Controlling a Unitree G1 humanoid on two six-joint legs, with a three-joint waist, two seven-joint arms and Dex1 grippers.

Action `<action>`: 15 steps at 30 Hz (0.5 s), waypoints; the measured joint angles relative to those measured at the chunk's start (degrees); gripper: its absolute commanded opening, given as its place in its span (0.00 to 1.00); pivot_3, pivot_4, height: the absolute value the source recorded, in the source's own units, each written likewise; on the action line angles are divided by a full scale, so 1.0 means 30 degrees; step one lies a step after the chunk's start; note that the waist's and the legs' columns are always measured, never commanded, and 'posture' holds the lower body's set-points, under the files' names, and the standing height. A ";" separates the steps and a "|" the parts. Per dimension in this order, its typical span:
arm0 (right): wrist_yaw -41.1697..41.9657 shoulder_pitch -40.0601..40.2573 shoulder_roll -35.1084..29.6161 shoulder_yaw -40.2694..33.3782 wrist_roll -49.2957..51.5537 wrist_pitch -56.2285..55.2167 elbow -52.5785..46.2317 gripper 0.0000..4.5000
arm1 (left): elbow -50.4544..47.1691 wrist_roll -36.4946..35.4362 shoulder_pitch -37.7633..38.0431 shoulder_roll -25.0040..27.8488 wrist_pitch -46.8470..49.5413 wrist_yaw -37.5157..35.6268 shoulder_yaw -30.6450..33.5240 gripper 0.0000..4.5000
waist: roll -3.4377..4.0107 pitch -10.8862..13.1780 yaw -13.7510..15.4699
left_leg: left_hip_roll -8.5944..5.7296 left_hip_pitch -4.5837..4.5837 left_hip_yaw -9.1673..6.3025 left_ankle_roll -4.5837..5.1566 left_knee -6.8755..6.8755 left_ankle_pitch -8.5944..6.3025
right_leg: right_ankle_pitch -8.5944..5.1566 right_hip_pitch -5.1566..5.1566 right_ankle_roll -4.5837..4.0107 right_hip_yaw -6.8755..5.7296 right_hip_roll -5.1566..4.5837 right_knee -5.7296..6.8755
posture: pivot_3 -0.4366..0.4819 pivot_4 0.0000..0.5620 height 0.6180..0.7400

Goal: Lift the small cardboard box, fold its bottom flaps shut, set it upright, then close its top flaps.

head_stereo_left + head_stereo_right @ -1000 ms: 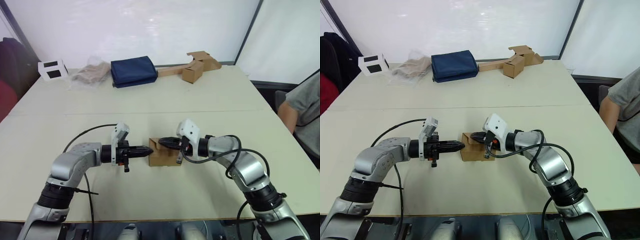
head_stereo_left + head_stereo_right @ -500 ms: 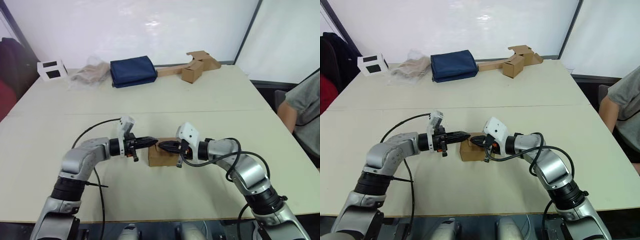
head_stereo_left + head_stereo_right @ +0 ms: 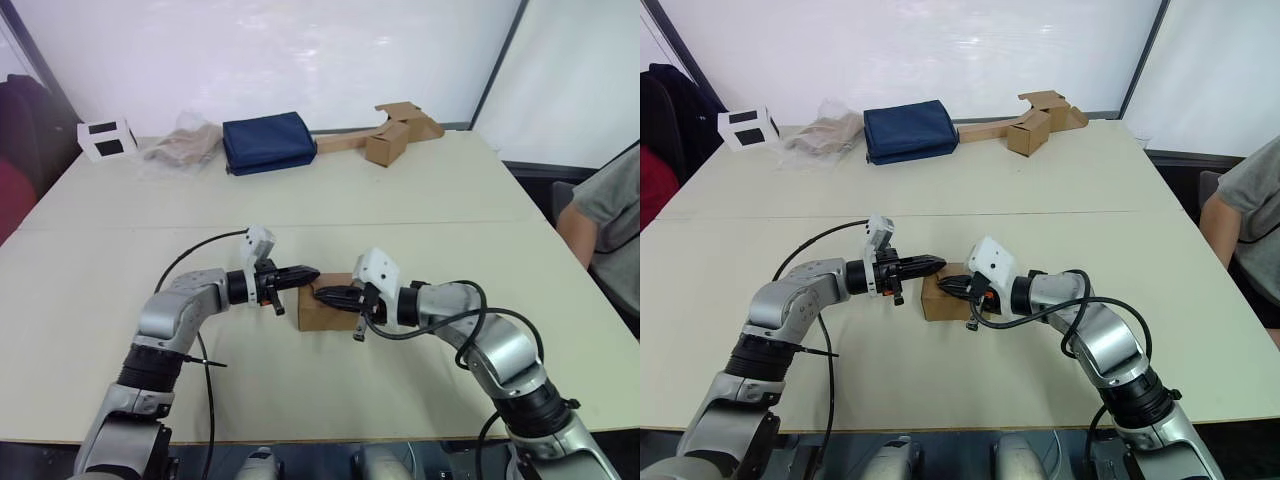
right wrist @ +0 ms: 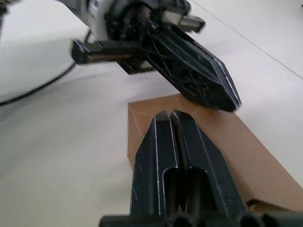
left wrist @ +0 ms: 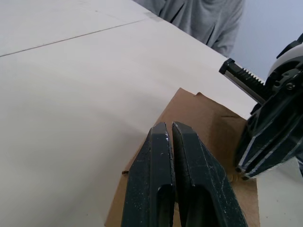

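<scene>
Underneath everything lies a wide, pale, matte table (image 3: 420, 200) made of two tops butted together along a thin seam, set in a room with a white wall and a dark-framed panel behind it. Near the front edge sits the small cardboard box (image 3: 326, 309), plain brown corrugated board with a flat top face, resting on the table between the two arms. The left gripper (image 3: 308, 275) points its smooth black tapered jaws, pressed together, over the box's far left corner. The right gripper (image 3: 320, 295) has its jaws pressed together too, lying over the top face. At the far side lie a soft navy fabric bag (image 3: 267, 142), a crumpled clear plastic wrapper (image 3: 183, 148), a small white box (image 3: 106, 139) with dark patches, and another cardboard box joined to a long strip (image 3: 385, 138). A person in a grey shirt (image 3: 612, 215) sits at the right edge.
</scene>
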 measured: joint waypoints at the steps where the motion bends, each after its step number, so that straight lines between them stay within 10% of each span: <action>1: 0.0067 0.0014 -0.0049 -0.0036 0.0049 0.0023 -0.0050 0.00 | -0.0001 0.0000 0.0000 -0.0002 0.0011 -0.0009 0.0000 0.03 | 0.0000 0.0000 -0.0001 | 0.0000 0.0000 -0.0001 0.0000 -0.0001 0.0000 | 0.0000 0.0000 0.0000 0.0000 0.0000 0.0000 | 0.48 0.27 1.00; 15: 0.0919 0.0505 -0.1383 0.0423 -0.0442 -0.0589 -0.0035 0.00 | -0.0219 -0.0624 0.0177 -0.0192 0.0678 0.0249 0.0173 0.03 | 0.0000 0.0000 -0.0001 | 0.0001 0.0000 -0.0001 0.0000 0.0001 0.0000 | 0.0000 0.0001 0.0000 -0.0001 0.0000 -0.0001 | 0.48 0.27 1.00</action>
